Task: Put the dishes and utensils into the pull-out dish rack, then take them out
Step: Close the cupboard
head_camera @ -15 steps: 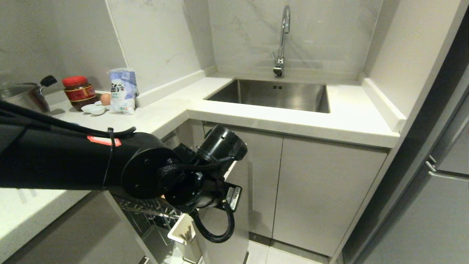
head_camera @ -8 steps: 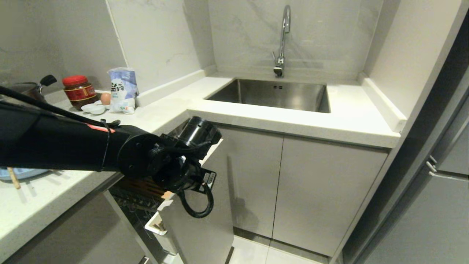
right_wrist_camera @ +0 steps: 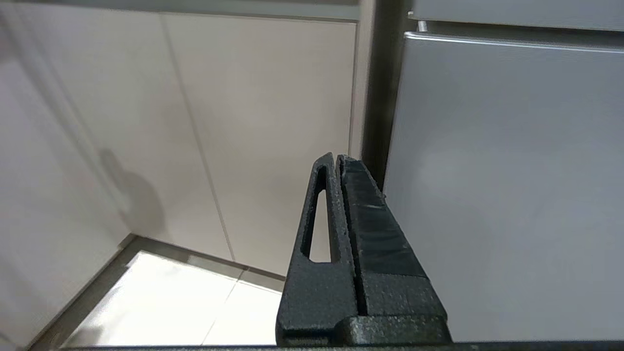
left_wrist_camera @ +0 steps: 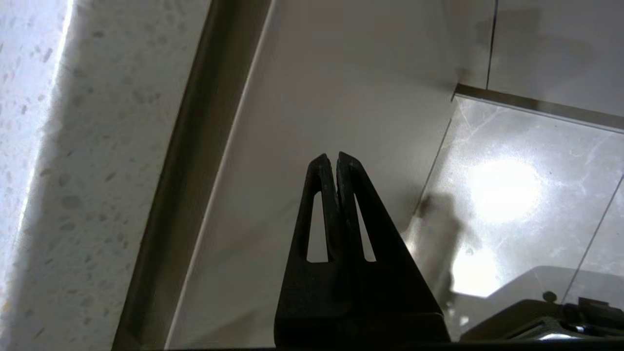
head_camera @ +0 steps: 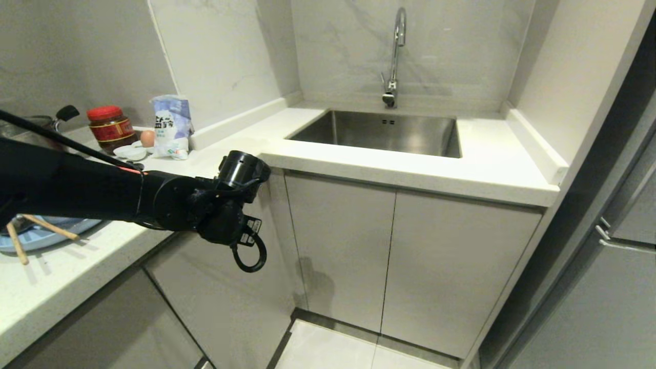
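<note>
Rack is pushed in: only the pull-out dish rack's white panel front [head_camera: 220,302] shows, flush with the neighbouring cabinet doors under the countertop [head_camera: 359,164]. No wire basket, prongs or caddy visible from here.

Left gripper [left_wrist_camera: 336,158] sits just in front of that panel near its top edge, right below the counter lip. Fingers pressed together, nothing between them. Whether the tips actually touch the panel, can't tell. In the head view the left arm [head_camera: 102,197] reaches across from the left side, wrist at the counter corner.

Right gripper [right_wrist_camera: 336,158] hangs low by the cabinet doors and a grey appliance front, fingers closed, empty. Not in the head view.

Dishes: pale-blue oval plate [head_camera: 41,237] lies flat on the counter at far left, mostly hidden behind the left arm. Matte finish. Light-wood chopsticks [head_camera: 48,228] rest across its rim, ends sticking out over the counter. Bowl and spoon not seen.

Back of the counter: red-lidded jar [head_camera: 108,128], white-blue bag [head_camera: 171,125], egg [head_camera: 147,138], small white saucers [head_camera: 130,152], steel pot [head_camera: 31,125]. Sink [head_camera: 379,133] with faucet [head_camera: 394,56] at the far wall.
</note>
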